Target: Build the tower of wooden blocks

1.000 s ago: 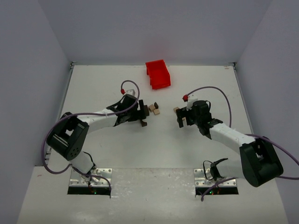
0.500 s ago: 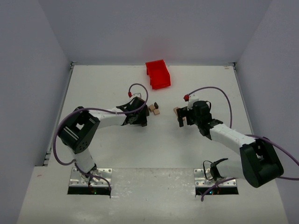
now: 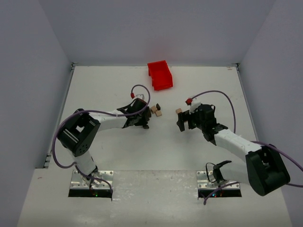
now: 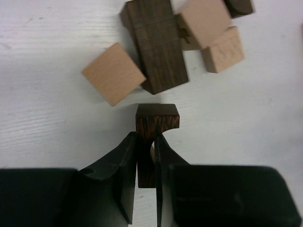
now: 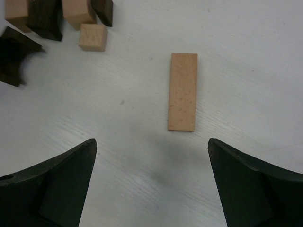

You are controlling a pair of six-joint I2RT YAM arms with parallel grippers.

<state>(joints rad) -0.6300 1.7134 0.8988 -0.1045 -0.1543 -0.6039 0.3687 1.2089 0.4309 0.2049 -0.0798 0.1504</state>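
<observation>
left tool [image 4: 147, 140] pinches a dark notched block [image 4: 157, 117]; right tool [image 5: 150, 143] stands wide before a pale plank [image 5: 182, 92].

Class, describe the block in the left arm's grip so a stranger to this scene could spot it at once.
From the red bin at the back, come toward the arms to the cluster of wooden blocks. Beside it sits a dark brown block with a curved notch, the only one pinched between black fingers.
</observation>
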